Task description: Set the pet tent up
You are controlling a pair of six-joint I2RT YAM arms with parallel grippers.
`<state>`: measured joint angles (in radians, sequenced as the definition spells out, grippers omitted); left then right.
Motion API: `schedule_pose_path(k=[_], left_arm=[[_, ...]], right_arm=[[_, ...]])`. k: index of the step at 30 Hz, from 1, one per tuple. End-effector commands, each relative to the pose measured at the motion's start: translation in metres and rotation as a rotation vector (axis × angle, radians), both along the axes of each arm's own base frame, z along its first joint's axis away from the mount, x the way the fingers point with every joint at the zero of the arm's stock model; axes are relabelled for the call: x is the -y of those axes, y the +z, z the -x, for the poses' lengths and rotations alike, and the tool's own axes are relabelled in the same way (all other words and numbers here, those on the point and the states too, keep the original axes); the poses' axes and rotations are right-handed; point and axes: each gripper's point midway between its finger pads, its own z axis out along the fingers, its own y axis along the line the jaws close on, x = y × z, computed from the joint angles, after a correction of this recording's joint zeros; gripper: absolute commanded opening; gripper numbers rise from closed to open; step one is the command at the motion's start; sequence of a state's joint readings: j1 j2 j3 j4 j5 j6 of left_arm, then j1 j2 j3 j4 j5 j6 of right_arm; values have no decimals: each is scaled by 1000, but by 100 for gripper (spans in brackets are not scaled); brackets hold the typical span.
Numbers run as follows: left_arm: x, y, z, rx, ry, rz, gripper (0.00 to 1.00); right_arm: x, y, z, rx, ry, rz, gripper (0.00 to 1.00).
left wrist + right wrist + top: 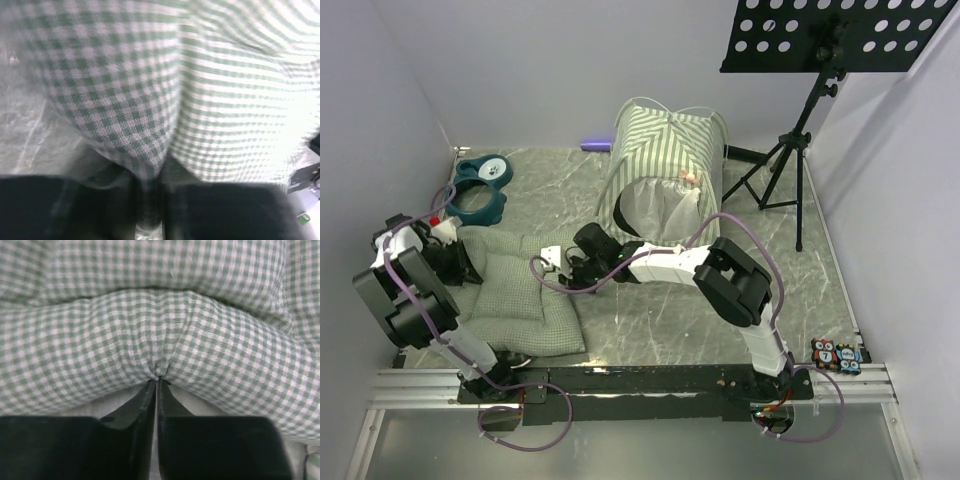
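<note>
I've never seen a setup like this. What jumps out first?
A green-striped pet tent stands upright at the back of the table. In front, to the left, lies a green-checked cushion; the left gripper and the right gripper each pinch a fold of it.

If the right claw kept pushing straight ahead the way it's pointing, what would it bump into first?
The flat green-checked quilted cushion: the right gripper is pinched shut on a fold of its edge, so nothing lies between them.

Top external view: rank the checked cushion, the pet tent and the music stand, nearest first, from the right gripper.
1. checked cushion: pinched by the right gripper, at left.
2. pet tent: behind it, centre.
3. music stand: far back right.
</note>
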<state>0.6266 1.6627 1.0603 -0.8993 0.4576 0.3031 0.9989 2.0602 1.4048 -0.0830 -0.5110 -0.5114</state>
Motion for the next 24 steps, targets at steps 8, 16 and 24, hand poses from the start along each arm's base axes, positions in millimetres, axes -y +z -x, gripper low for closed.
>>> schedule_pose_path(k=[8, 16, 24], left_arm=[[38, 120, -19, 308, -180, 16, 1], [93, 150, -12, 353, -334, 58, 1], [71, 147, -36, 367, -263, -32, 1]], right_arm=[[-38, 159, 4, 81, 6, -423, 0], [14, 172, 38, 82, 67, -365, 0], [65, 89, 26, -384, -261, 8, 87]])
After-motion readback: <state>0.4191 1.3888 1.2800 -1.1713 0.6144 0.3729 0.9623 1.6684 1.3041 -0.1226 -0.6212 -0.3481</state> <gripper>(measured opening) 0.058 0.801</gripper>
